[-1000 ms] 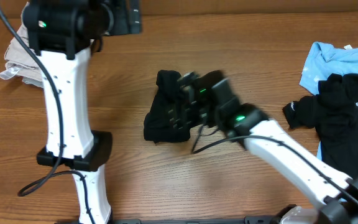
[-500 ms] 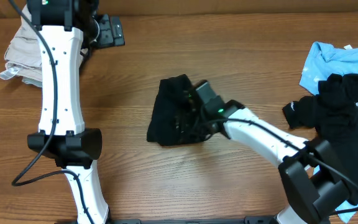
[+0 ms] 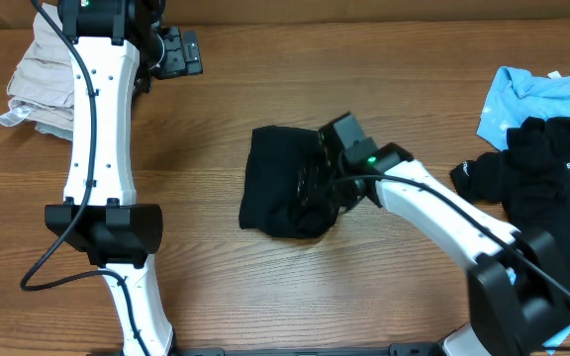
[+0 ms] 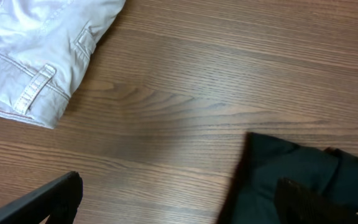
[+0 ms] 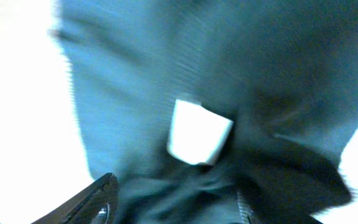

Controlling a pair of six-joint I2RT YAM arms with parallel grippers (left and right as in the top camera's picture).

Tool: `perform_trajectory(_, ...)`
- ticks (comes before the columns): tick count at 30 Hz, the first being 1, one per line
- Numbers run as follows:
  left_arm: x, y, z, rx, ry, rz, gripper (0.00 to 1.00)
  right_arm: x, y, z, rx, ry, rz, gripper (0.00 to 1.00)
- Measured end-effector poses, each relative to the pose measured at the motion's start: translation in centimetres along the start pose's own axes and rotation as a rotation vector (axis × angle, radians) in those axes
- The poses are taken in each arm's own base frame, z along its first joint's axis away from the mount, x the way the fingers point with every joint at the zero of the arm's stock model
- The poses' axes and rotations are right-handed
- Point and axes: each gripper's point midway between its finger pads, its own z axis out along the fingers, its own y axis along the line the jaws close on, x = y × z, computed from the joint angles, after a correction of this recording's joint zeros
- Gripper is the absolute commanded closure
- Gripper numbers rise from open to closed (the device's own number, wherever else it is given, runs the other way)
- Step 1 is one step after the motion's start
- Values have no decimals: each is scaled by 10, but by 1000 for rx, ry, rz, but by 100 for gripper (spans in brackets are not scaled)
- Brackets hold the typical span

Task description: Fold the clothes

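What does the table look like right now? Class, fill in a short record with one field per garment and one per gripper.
black T-shirt: folded bundle at table centre, white label showing
beige shorts: folded, far left corner
light blue shirt: crumpled at right edge
lettered black shirt: lying partly on the blue shirt
left gripper: open, empty, near the shorts
right gripper: down on the T-shirt, grip unclear
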Motion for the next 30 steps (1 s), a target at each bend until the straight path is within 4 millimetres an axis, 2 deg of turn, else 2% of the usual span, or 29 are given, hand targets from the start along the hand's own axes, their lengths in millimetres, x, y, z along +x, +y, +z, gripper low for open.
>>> perform_trajectory(4,-1,0,0,1,-5,2,0,-37,52,-50,-119,-158,-150,35)
perform_trajectory(7,-4,-1,0,4,-15,1,0,-48,70,-70,-163,-222,-209,35)
perform_trajectory(10,-5,-1,0,5,-19,1,0,-41,71,-62,-167,-178,-224,37)
perform_trajectory(12,-5,-1,0,5,-18,1,0,-29,71,-45,-169,-113,-230,37)
perform_trajectory(14,-5,-1,0,5,-18,2,0,-13,73,-27,-168,-38,-237,37)
perform_trajectory(16,-5,-1,0,5,-18,1,0,11,73,-8,-151,55,-240,37)
perform_trajectory(17,-4,-1,0,5,-18,2,0,30,72,1,-126,118,-235,37)
perform_trajectory(19,-4,-1,0,4,-17,1,0,52,64,8,-74,192,-214,37)
perform_trajectory(22,-3,-1,0,3,-12,2,0,81,33,6,80,294,-136,37)
perform_trajectory(25,-2,-1,0,2,-9,2,0,83,-1,-4,229,311,-53,36)
perform_trajectory(30,-1,0,0,1,-6,2,0,66,-51,-17,396,267,54,35)
